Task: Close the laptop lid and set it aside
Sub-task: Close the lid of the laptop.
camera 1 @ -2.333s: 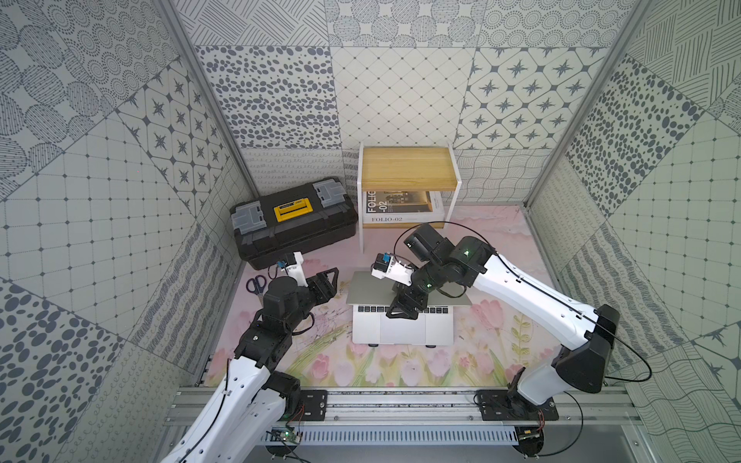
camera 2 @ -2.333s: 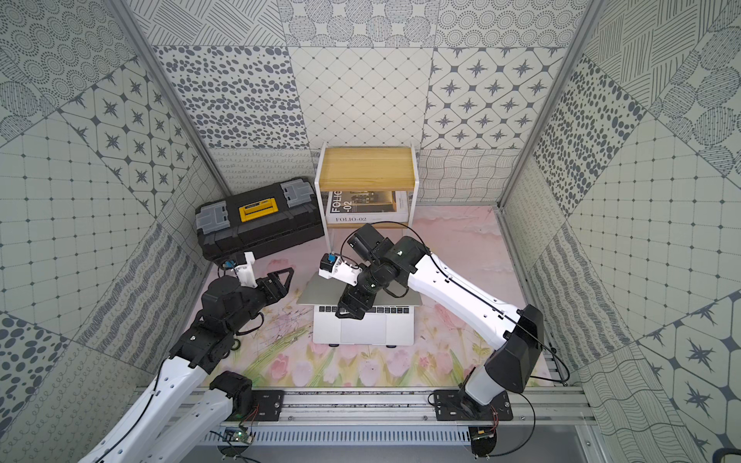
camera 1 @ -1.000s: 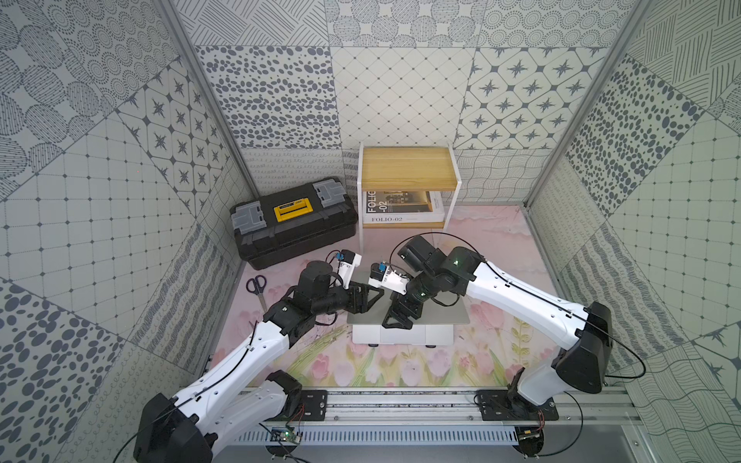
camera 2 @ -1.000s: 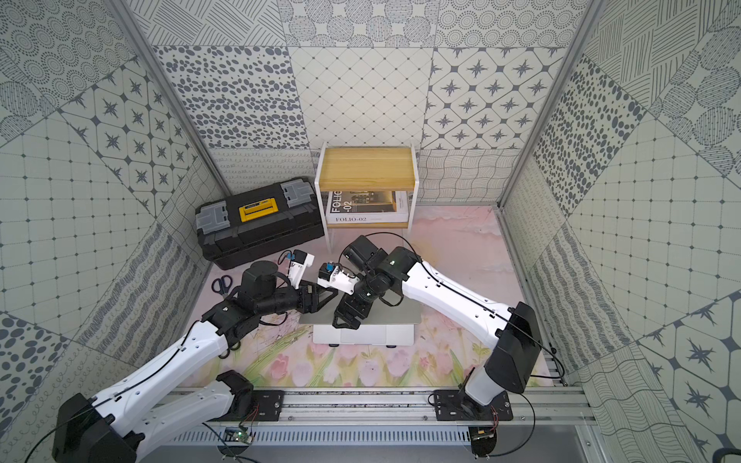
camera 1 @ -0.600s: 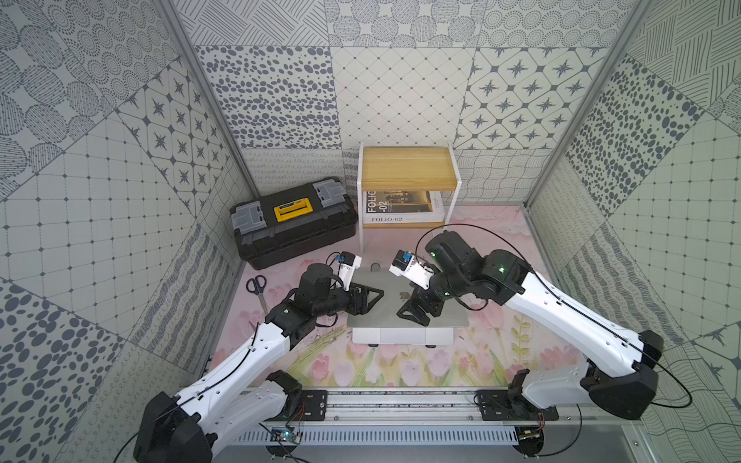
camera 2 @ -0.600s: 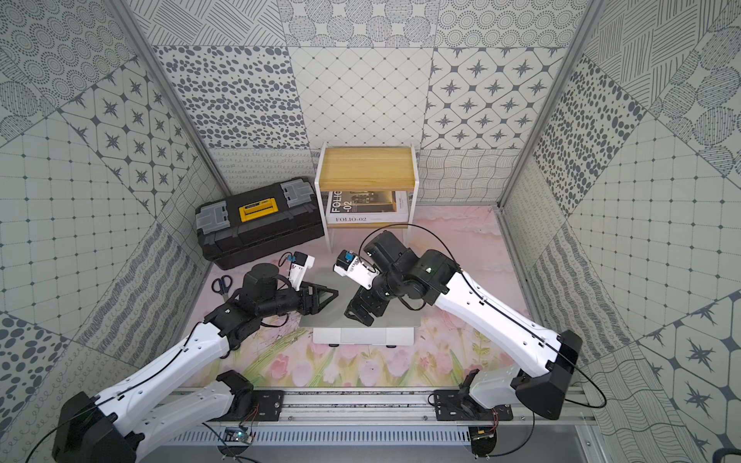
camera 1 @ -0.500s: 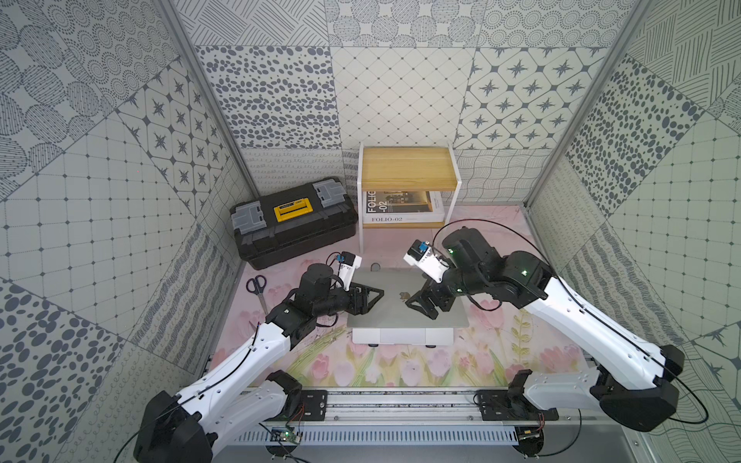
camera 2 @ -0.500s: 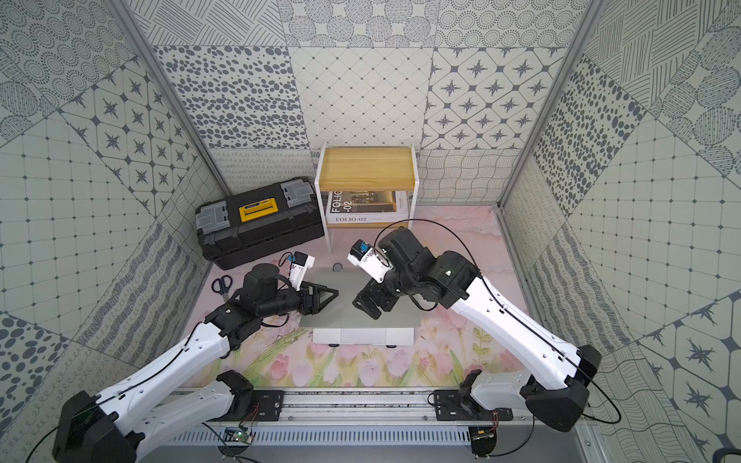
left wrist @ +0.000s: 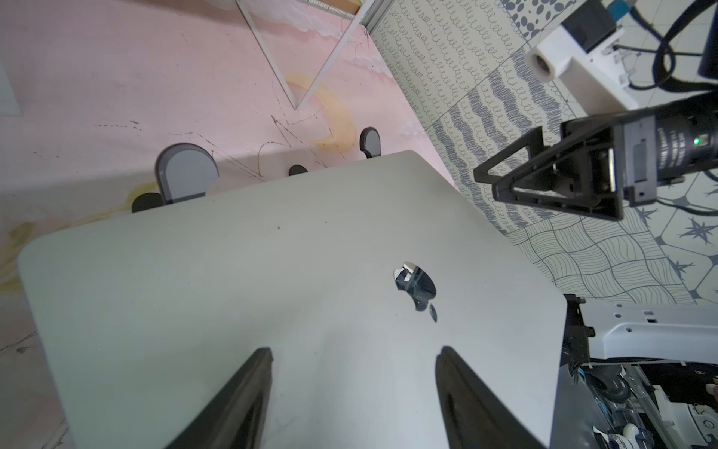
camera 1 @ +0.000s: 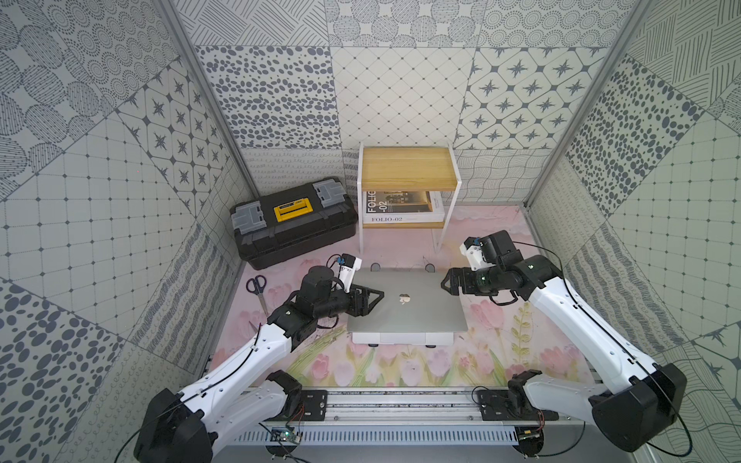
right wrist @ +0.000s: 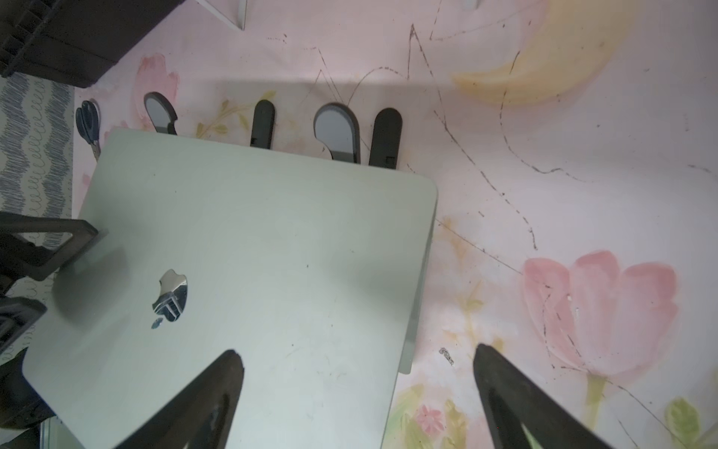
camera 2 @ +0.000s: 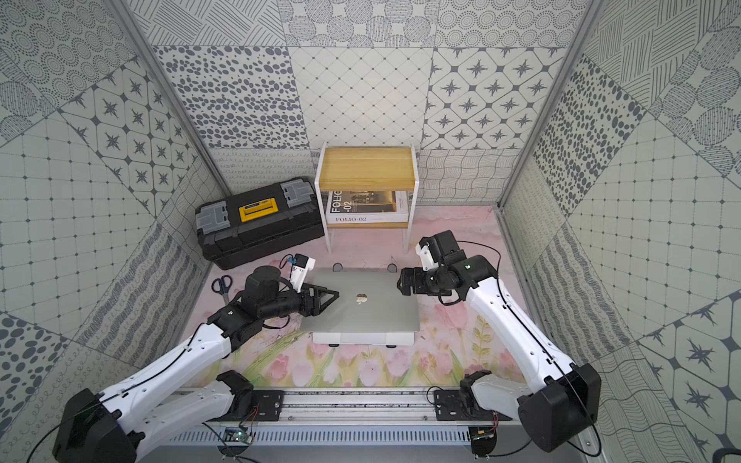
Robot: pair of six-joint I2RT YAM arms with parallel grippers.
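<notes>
A floral surface (camera 1: 501, 352) carries the laptop (camera 1: 405, 320) at its centre, raised on a dark stand (right wrist: 338, 128). The laptop lid (camera 2: 373, 316) lies lowered over the keyboard half, logo up, seemingly almost shut. The left jaws, half open and empty, sit at the lid's left side; the right jaws gape wide, empty, beside its far right corner. Closing looks nearly done; next, both must grip the edges to move it aside.

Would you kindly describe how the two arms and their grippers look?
The left arm and right arm have white shells, black joints and black cables. The left gripper and right gripper have black triangular open-frame fingers; white camera mounts sit at the wrists.
</notes>
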